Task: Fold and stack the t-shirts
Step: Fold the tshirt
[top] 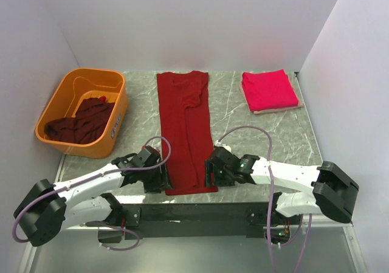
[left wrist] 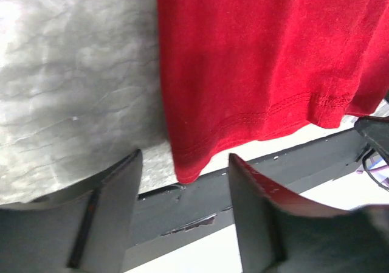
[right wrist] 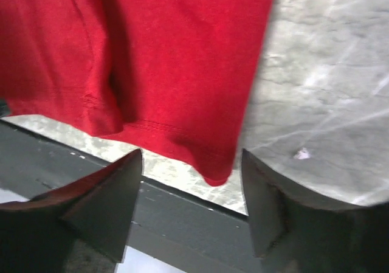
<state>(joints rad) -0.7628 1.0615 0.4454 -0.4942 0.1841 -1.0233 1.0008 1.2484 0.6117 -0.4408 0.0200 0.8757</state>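
Note:
A long red t-shirt point(top: 185, 127), folded into a narrow strip, lies down the middle of the marble table; its hem reaches the near edge. My left gripper point(top: 163, 177) is open at the hem's left corner point(left wrist: 185, 166), which sits between the jaws untouched. My right gripper point(top: 209, 174) is open at the hem's right corner point(right wrist: 216, 176), likewise not gripped. A folded crimson-pink t-shirt point(top: 269, 90) lies at the back right. Several dark maroon t-shirts point(top: 82, 122) are heaped in the orange tub point(top: 115, 124).
The orange tub stands at the back left of the table. A black rail point(top: 194, 212) runs along the table's near edge point(left wrist: 200, 197), just under both grippers. White walls close in the back and both sides.

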